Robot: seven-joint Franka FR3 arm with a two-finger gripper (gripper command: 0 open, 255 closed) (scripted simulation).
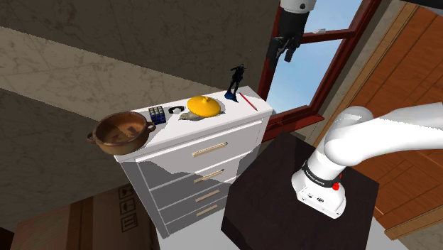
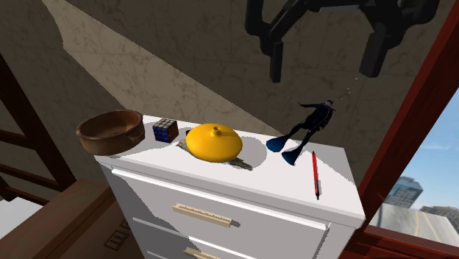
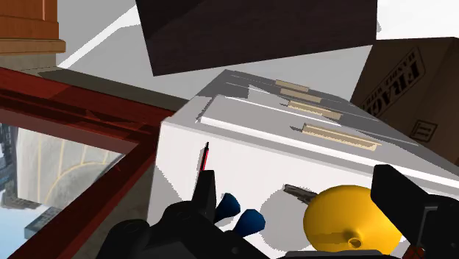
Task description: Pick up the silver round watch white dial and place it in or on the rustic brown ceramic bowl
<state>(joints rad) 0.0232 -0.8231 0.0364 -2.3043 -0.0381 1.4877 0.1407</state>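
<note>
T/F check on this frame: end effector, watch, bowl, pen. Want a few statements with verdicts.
1. The end effector is open and holds nothing. True.
2. The watch lies in the bowl. False: it lies on the dresser top, between the cube and the yellow dome.
3. The bowl stands at the dresser's end on the shoulder view's left. True.
4. The red pen lies beside the cube. False: it lies at the opposite end, by the diver figure.
</note>
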